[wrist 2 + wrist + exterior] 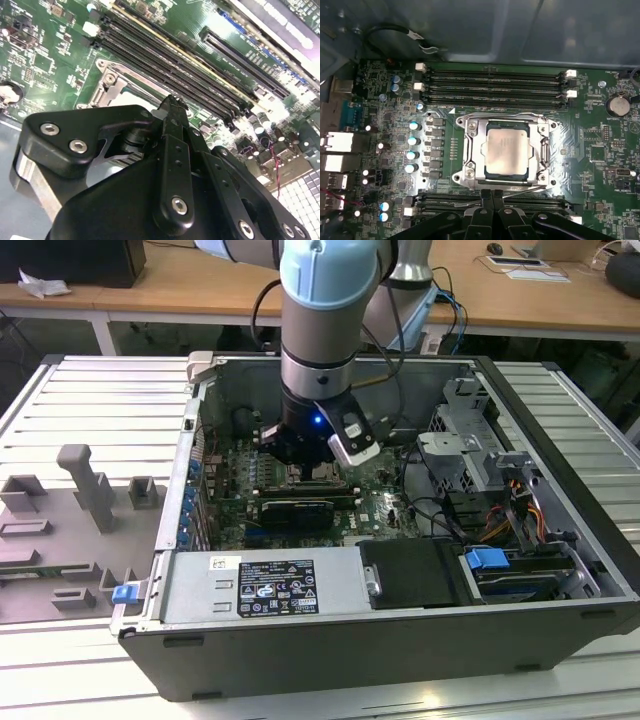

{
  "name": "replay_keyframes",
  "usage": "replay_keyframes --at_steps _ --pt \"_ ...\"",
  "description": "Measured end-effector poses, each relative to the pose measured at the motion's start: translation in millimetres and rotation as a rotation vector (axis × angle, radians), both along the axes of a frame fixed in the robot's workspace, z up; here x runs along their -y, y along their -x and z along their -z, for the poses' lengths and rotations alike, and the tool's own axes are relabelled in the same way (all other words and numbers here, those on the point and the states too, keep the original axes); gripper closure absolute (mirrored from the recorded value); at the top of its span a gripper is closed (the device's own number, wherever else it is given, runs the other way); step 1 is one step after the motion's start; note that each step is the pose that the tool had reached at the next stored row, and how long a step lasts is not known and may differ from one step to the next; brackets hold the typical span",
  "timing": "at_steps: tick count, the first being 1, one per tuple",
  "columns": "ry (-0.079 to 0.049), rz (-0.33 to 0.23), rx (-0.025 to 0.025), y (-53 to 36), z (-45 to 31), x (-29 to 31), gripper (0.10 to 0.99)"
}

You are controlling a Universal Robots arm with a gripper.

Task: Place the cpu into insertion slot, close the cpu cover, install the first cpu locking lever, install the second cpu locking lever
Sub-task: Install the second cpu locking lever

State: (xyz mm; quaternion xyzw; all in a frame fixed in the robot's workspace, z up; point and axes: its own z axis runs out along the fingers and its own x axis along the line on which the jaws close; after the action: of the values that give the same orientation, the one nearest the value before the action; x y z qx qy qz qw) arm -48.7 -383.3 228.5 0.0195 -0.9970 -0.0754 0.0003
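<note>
The gripper point(492, 200), fingers pressed together and holding nothing, hovered at six o'clock of the cpu point(506, 150), seated under the closed cpu cover point(470, 145).

matt silvery metal cpu point(506, 150), shiny metal cpu cover point(471, 150), glossy green circuit board point(600, 145)

One open computer case point(560, 540), one robot arm point(325, 320), one chip point(506, 150) under one metal frame point(470, 150). Four long memory slots point(495, 85) on its far side. One round coin battery point(616, 105). One power supply point(265, 585) near.
</note>
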Motion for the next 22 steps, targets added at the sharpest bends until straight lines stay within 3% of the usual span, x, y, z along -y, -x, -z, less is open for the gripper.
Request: replay_keyframes --at_steps 3,8,13,19,22 --pt "-0.005 -0.001 -0.0001 7.5 3.8 0.2 0.980" --pt "-0.011 -0.010 -0.0002 9.0 14.9 0.3 0.980" --pt "-0.031 -0.015 0.0003 14.8 16.1 6.3 0.980" --pt "-0.065 -0.022 0.0006 20.2 20.4 7.4 0.980" --pt "-0.069 -0.023 0.0005 20.2 23.0 8.1 0.980"
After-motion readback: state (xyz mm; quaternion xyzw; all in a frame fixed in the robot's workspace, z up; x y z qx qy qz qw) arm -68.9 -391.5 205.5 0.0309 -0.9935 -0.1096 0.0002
